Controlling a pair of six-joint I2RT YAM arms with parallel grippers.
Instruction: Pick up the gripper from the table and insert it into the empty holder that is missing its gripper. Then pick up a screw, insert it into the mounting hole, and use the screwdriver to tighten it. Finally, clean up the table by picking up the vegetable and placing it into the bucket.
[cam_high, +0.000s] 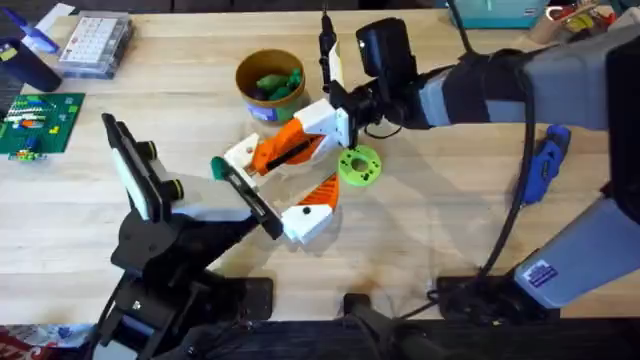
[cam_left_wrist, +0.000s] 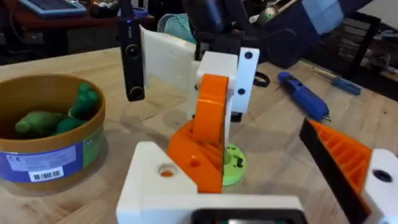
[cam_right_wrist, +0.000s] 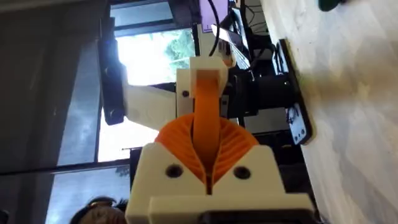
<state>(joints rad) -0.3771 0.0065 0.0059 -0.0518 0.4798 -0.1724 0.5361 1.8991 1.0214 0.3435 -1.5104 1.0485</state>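
Two arms meet mid-table. Right gripper (cam_high: 322, 124) clamps the orange gripper (cam_high: 283, 150), tilting it over the holder (cam_high: 240, 156), likely to seat it. Left gripper: open. Screwdriver (cam_high: 541, 165) lies well apart; vegetable (cam_high: 277, 82) still lies on the table.

Centre of the table (cam_high: 420, 250) is crowded: bucket (cam_high: 270, 85), green disc (cam_high: 359, 167) and both arms' white-and-orange fingers sit close together, w/ little room between. Right arm spans across from the far right. Screwdriver (cam_high: 545, 165) lies to the right (apart from the cluster). Open wood near front centre and far left.
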